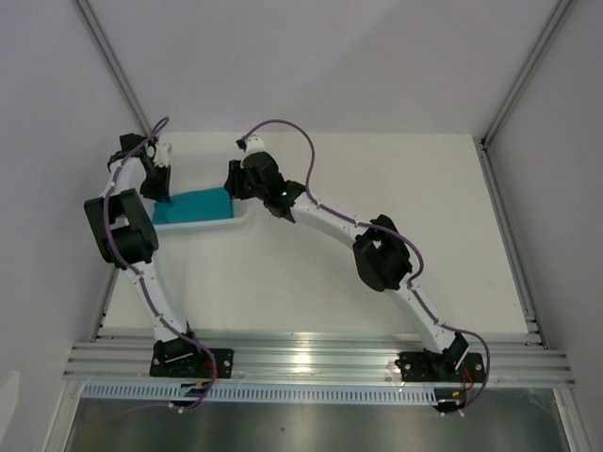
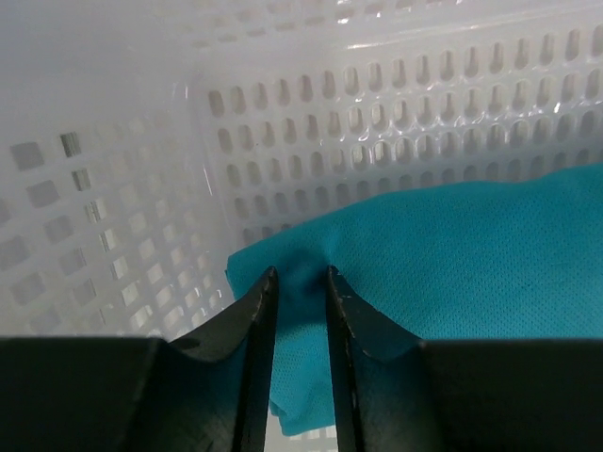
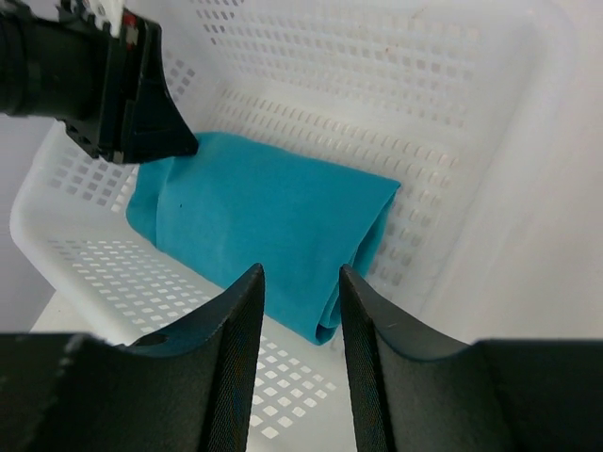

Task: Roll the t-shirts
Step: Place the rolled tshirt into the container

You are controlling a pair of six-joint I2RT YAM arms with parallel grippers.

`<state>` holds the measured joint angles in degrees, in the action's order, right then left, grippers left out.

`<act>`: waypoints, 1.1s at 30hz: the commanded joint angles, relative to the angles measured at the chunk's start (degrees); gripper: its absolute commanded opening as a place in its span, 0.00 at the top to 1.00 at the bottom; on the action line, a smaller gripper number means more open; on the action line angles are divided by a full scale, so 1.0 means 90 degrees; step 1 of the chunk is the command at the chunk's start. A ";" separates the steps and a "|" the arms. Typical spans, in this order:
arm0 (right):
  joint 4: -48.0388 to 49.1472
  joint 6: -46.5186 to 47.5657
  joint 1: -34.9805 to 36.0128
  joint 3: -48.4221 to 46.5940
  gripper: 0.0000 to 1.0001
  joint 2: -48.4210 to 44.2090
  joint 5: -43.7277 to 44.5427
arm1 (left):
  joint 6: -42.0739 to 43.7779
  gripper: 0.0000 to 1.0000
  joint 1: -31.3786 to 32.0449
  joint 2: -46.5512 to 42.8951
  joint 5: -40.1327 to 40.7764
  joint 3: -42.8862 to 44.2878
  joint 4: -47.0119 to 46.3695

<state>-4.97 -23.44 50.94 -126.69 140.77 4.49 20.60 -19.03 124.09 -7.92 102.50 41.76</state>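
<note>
Teal t-shirt (image 3: 254, 217) lying bundled inside the white mesh basket (image 3: 452, 113)
Its plain knit cloth is sitting folded into a thick, loosely rolled pad on the basket's floor, at the far left of the worktop (image 1: 396, 188). At the shirt's corner the left hand (image 2: 300, 275) is just over the cloth, fingers nearly together. Above the basket the right hand (image 3: 300, 282) is hovering, fingers parted, gripping nothing.

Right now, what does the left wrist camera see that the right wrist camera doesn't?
Only the left wrist view shows, close up, the end of the teal t-shirt lying beneath the fingers of the left gripper. Only the right wrist view shows the whole bundled shirt, with the right gripper open over it. Both show the shirt lying in the white mesh basket.
</note>
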 commanded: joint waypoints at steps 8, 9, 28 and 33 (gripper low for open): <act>0.0035 0.0173 -0.0239 0.0083 0.54 -0.0973 -0.0031 | 0.0074 0.57 -0.0025 -0.1004 0.0402 -0.0364 -0.0567; -0.0013 0.0192 -0.0298 0.0093 0.52 -0.1041 0.0008 | 0.0065 0.55 -0.0025 -0.1063 0.0441 -0.0276 -0.0577; -0.1986 0.0876 -0.2611 0.2962 0.28 -0.4234 0.1718 | -0.0130 0.37 -0.0550 -0.4158 0.0851 -0.1641 0.0194; -0.1889 0.0700 -0.3706 0.3957 0.26 -0.5035 0.1601 | -0.0209 0.36 -0.1186 -0.5057 0.0832 -0.2890 0.0029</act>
<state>-21.12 -17.50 21.56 -94.85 100.42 17.19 19.90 -26.98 82.37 -1.98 81.91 41.52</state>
